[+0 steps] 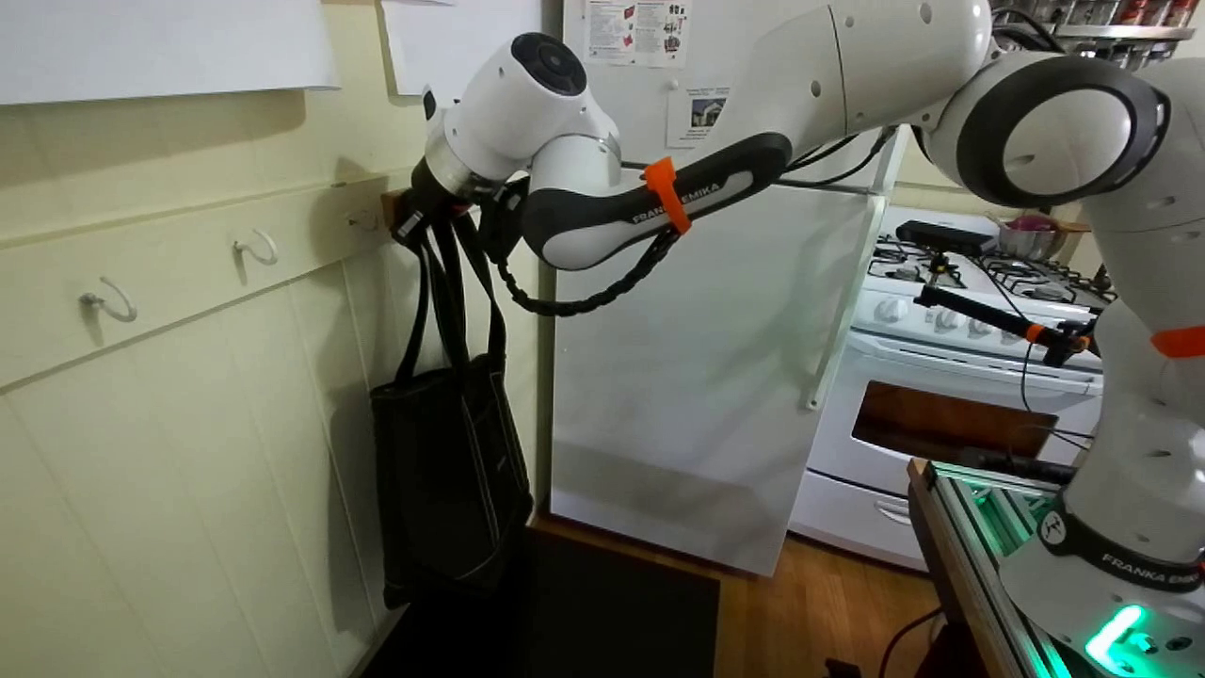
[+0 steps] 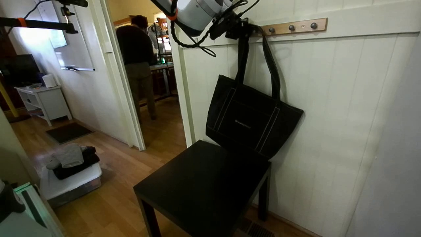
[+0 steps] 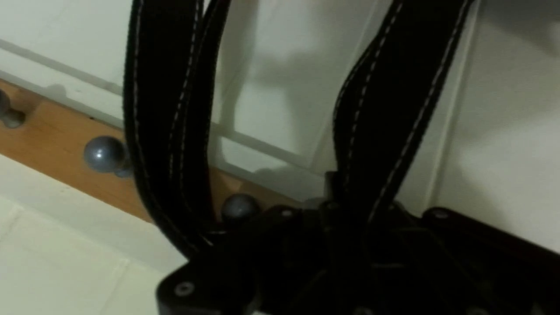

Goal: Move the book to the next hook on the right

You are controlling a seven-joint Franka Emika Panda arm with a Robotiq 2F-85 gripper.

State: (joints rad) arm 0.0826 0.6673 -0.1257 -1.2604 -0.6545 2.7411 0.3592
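Observation:
The bag is a large black tote bag, seen in both exterior views [image 1: 442,490] [image 2: 246,121], hanging by its long straps along the pale panelled wall. My gripper [image 1: 428,212] is at the top of the straps, close to the wall; it also shows in an exterior view [image 2: 240,29]. In the wrist view, a strap [image 3: 402,100] runs down between the dark fingers of my gripper [image 3: 350,208], which look shut on it. Another strap part [image 3: 162,96] loops left of the fingers. A wooden rail [image 2: 301,27] carries round grey knobs [image 2: 313,25]. Whether a strap still rests on a knob is hidden.
A black side table [image 2: 204,184] stands under the bag; whether they touch is unclear. White hooks [image 1: 256,247] are on the wall board. The fridge [image 1: 678,377] and stove [image 1: 960,377] stand beside the arm. A person [image 2: 136,59] stands beyond the doorway.

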